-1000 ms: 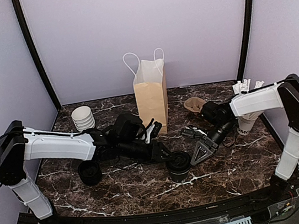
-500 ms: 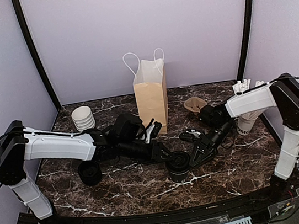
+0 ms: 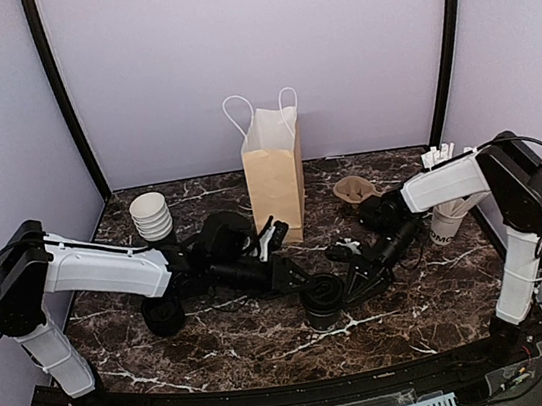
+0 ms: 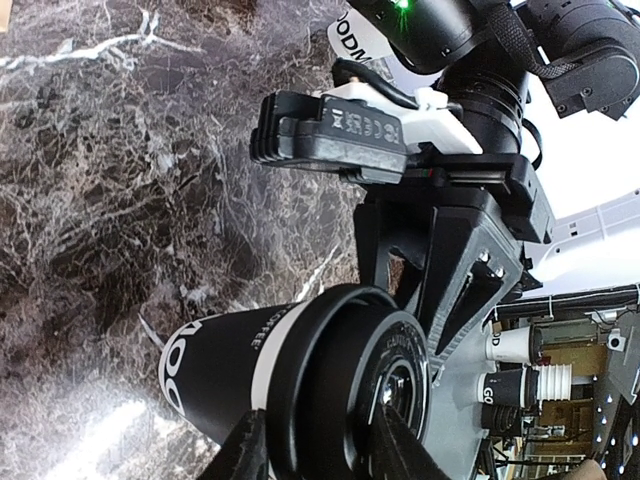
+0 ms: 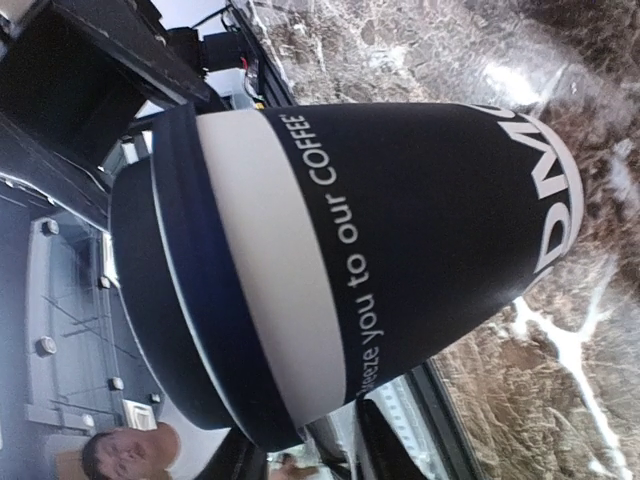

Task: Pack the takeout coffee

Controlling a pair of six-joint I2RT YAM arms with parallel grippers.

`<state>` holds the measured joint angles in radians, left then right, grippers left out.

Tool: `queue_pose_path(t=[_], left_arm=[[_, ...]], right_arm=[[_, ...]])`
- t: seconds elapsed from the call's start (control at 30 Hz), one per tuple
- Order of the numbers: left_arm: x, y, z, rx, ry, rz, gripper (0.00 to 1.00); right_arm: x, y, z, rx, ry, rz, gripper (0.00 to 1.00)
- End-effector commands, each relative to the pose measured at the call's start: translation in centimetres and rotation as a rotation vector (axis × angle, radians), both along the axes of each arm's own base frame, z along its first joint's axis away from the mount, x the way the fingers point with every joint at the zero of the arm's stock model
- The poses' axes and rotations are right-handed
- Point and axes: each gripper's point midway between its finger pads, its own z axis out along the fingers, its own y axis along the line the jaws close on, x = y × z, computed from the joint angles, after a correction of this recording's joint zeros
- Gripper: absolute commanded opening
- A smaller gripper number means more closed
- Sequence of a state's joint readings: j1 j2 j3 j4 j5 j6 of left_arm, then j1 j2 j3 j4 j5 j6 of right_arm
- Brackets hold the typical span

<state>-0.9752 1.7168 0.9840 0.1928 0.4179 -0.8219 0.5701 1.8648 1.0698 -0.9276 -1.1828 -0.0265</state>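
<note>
The takeout coffee (image 3: 323, 304), a small black cup with a white band and a black lid, stands on the marble table (image 3: 415, 294) in front of the brown paper bag (image 3: 275, 177). My left gripper (image 3: 308, 287) reaches it from the left; in the left wrist view (image 4: 315, 452) its fingers pinch the rim of the lid (image 4: 345, 375) above the cup body (image 4: 215, 370). My right gripper (image 3: 349, 280) is open at the cup's right side; in the right wrist view (image 5: 305, 458) the cup (image 5: 430, 220) fills the frame beyond its fingertips.
A stack of lidless cups (image 3: 152, 215) stands at the back left, and a stack of black lids (image 3: 164, 315) lies under the left arm. A brown cardboard holder (image 3: 353, 189) lies right of the bag. A white cup of stirrers (image 3: 447, 221) stands at the far right.
My right gripper has closed partway at the cup's right side. The left gripper and the cup have stayed put.
</note>
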Motion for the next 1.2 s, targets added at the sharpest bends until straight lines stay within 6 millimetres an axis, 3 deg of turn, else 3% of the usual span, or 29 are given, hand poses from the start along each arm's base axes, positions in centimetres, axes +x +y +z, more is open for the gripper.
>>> queue_pose_path(t=[0.0,0.17,0.27,0.33,0.47,0.63,0.8,0.9,0.93,0.97,1.0,1.17], left_arm=[[-0.6,4.9,-7.4,0.27,0.031,0.015,0.37],[1.7,2.1,-1.7,0.158,-0.172,-0.044,0.39],[2.6,1.0,1.6,0.103,-0.265,-0.055,0.41],[3.3,0.8,2.7,0.101,-0.305,-0.053,0.43],[4.0,0.4,3.5,0.111,-0.32,-0.044,0.47],[4.6,1.3,3.4,0.154,-0.334,0.004,0.53],[5.5,2.2,4.8,0.156,-0.353,0.068,0.55],[4.5,3.1,4.5,0.158,-0.309,0.076,0.55],[3.9,3.3,5.0,0.134,-0.287,0.081,0.54],[3.2,3.8,4.1,0.136,-0.244,0.088,0.53],[2.4,3.9,4.7,0.105,-0.225,0.076,0.5],[-0.5,4.0,4.3,0.069,-0.105,0.062,0.5]], right_arm=[[3.8,-1.4,-5.2,-0.158,-0.382,0.11,0.34],[3.8,0.1,0.4,0.03,-0.462,0.125,0.44],[3.1,0.1,1.7,0.081,-0.464,0.133,0.47],[2.8,0.0,2.1,0.096,-0.461,0.143,0.48],[2.7,-0.1,2.3,0.095,-0.469,0.153,0.5],[2.7,0.1,3.0,0.122,-0.47,0.168,0.51],[3.1,0.0,3.2,0.109,-0.495,0.192,0.51],[4.1,-0.4,3.9,0.067,-0.57,0.199,0.51],[5.1,-0.5,4.0,0.044,-0.626,0.187,0.51],[6.0,-0.6,4.0,0.012,-0.683,0.176,0.51],[6.8,-0.8,4.0,-0.022,-0.726,0.167,0.5],[9.7,0.4,4.8,-0.019,-0.846,0.127,0.5]])
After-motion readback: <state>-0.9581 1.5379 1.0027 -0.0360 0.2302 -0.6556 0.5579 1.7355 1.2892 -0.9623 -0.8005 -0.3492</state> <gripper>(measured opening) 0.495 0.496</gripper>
